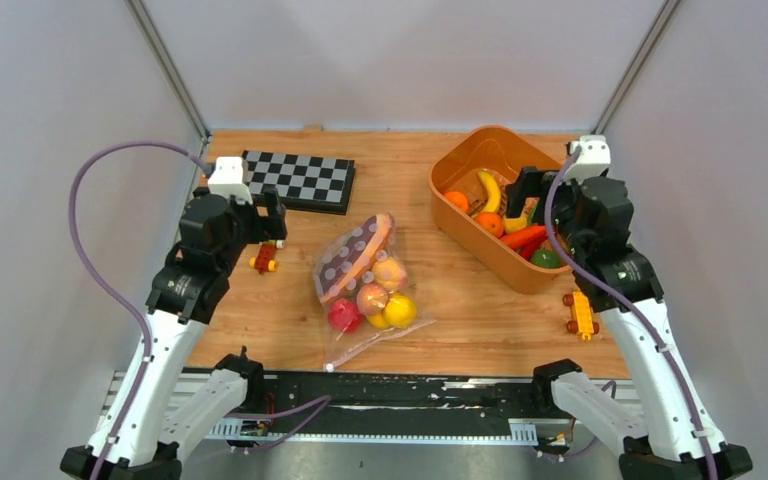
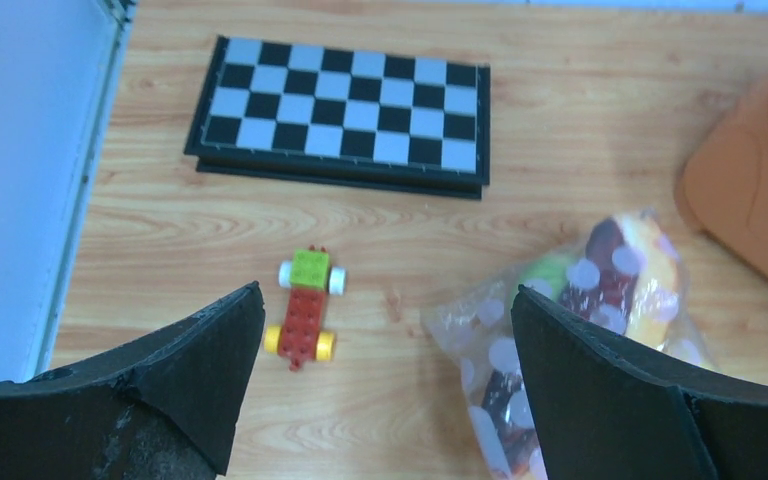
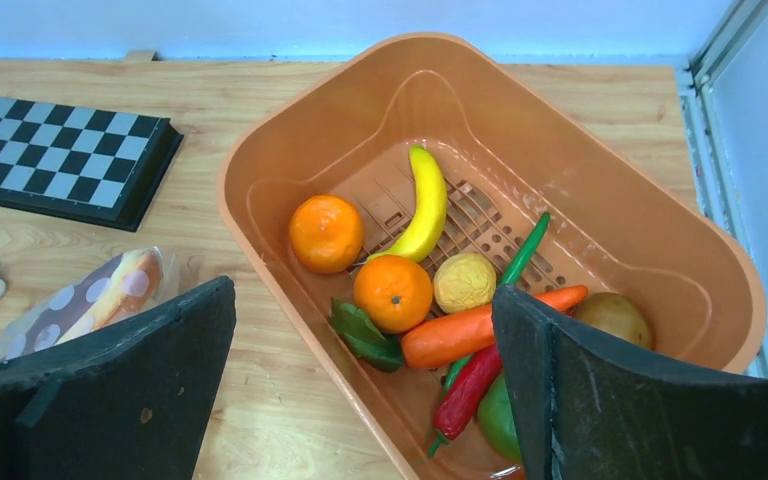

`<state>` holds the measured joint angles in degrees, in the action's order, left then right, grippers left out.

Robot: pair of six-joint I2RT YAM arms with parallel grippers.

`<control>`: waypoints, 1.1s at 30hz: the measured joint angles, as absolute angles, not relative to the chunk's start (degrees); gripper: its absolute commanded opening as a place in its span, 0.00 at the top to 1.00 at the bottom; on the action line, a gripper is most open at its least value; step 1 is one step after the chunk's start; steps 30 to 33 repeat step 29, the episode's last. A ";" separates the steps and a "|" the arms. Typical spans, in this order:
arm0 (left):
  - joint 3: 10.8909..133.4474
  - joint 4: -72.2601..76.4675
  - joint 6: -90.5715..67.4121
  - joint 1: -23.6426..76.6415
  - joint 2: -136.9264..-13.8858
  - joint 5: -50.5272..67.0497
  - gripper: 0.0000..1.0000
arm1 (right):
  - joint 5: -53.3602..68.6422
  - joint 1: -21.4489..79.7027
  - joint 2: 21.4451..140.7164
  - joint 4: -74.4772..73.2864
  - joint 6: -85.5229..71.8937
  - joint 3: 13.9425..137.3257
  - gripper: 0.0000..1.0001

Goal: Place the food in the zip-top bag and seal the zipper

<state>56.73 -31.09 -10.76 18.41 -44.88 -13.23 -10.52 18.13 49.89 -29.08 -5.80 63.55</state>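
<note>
Food (image 1: 372, 297) sits inside the zip-top bag (image 1: 332, 275), which lies flat on the wooden table (image 1: 460, 320) about midway between the two arms. A long maroon slice (image 1: 357, 252) takes the far end, with a red apple (image 1: 343, 315), a peach and a yellow fruit (image 1: 399, 310) nearer the zipper (image 1: 375, 345) at the near edge; whether that strip is pressed closed I cannot tell. The left gripper (image 2: 385, 310) hovers with its jaws spread wide and empty above a block toy (image 2: 305, 310), the bag just to its right and apart from it. The right gripper (image 3: 365, 300), jaws likewise spread and holding nothing, hangs over the orange tub (image 3: 260, 165) of other toy produce, the bag well off to its left.
</note>
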 measured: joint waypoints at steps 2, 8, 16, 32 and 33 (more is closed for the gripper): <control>59.33 -31.05 -11.03 14.70 -46.04 -10.66 0.00 | -4.84 12.86 51.03 -30.55 -6.61 65.19 0.00; 63.02 -31.22 -15.07 10.46 -48.40 -9.58 0.00 | 4.64 6.76 50.65 -31.86 -8.97 65.76 0.00; 60.77 -33.67 -21.54 10.41 -45.93 -13.91 0.00 | 7.09 6.76 45.54 -32.53 -11.14 62.02 0.00; 60.38 -34.94 -22.46 10.39 -43.20 -17.15 0.00 | 9.76 6.76 46.33 -33.12 -13.87 60.77 0.00; 60.38 -34.94 -22.46 10.39 -43.20 -17.15 0.00 | 9.76 6.76 46.33 -33.12 -13.87 60.77 0.00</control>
